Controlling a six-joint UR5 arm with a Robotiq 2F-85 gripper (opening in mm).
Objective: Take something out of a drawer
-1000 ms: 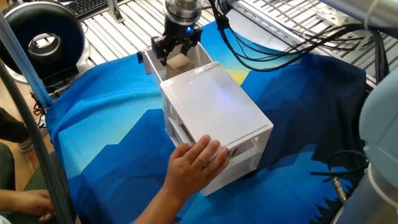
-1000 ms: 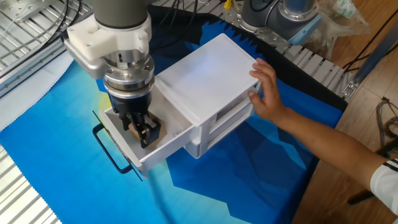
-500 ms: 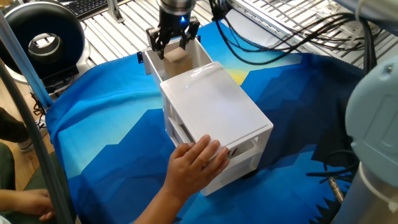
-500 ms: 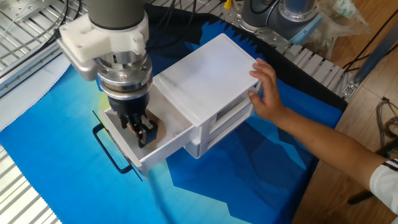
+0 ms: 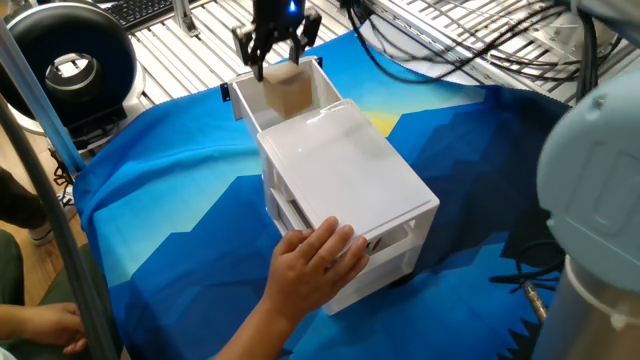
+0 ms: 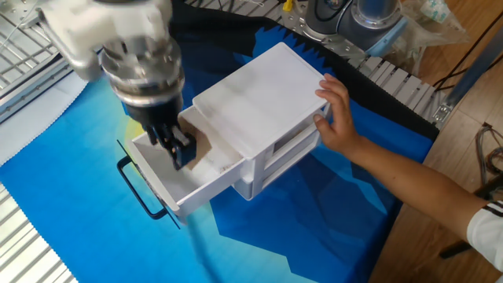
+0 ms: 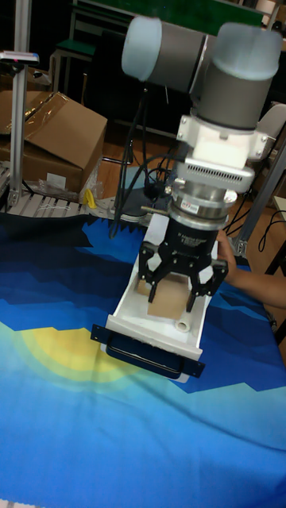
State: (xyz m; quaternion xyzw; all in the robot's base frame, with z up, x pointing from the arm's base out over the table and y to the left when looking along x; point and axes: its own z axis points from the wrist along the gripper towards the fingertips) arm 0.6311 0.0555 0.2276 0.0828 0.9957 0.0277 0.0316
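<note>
The white drawer [image 7: 125, 308] of the small drawer unit [image 5: 345, 185] is pulled out, with its black handle [image 7: 147, 351] in front. My gripper [image 7: 170, 300] is shut on the light-brown wooden cube [image 7: 168, 298], one finger on each side. The cube hangs over the open tray, at about rim height. In the other fixed view the cube [image 6: 203, 140] shows beside the dark fingers [image 6: 179, 149], over the drawer [image 6: 192, 195]. From the first fixed view my gripper [image 5: 280, 60] is above the cube [image 5: 288, 92] at the far end of the unit.
A person's hand [image 5: 315, 262] presses on the near end of the drawer unit, and the arm [image 6: 393, 185] reaches in from that side. A blue and yellow cloth [image 5: 170, 220] covers the table. Cables [image 5: 450, 70] lie behind.
My gripper has risen out of the drawer with the cube held in it. The hand and the drawer unit have stayed in place.
</note>
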